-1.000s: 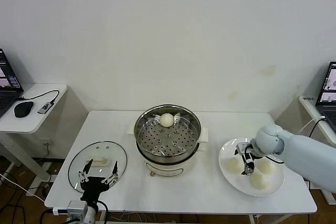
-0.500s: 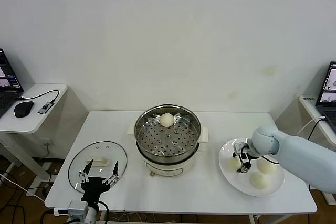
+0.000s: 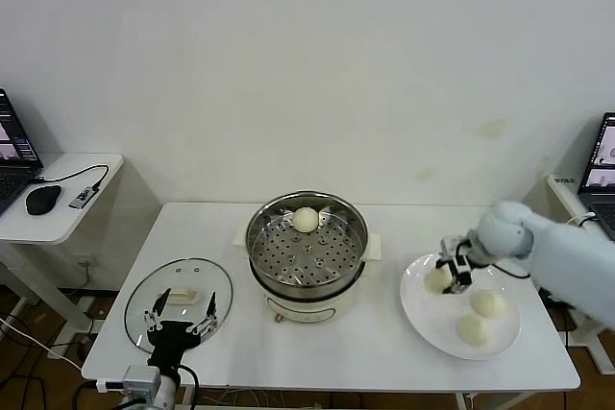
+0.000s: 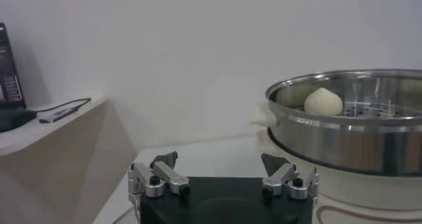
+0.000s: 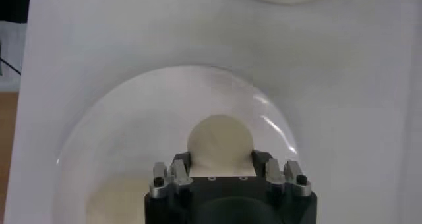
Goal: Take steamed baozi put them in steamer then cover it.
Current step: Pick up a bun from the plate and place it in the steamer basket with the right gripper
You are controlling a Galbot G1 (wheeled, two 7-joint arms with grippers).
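My right gripper [image 3: 454,271] is shut on one steamed baozi [image 3: 438,278], held just over the back left part of the white plate [image 3: 423,319]. The right wrist view shows that cream bun [image 5: 220,138] squeezed between both fingers above the plate [image 5: 66,154]. Two more baozi [image 3: 487,303] [image 3: 472,329] lie on the plate. Another baozi [image 3: 306,220] sits at the back of the steamer [image 3: 307,249], and is also in the left wrist view [image 4: 323,102]. The glass cover [image 3: 179,297] lies flat at the table's front left. My left gripper [image 3: 179,322] hovers open over it.
A small side table on the left carries a mouse [image 3: 43,201] and a laptop. Another laptop [image 3: 601,165] stands on a table at the far right. The wall runs close behind the white table [image 3: 384,352].
My right gripper has closed on the left baozi and lifted it toward the plate's back edge. The left arm has stayed put.
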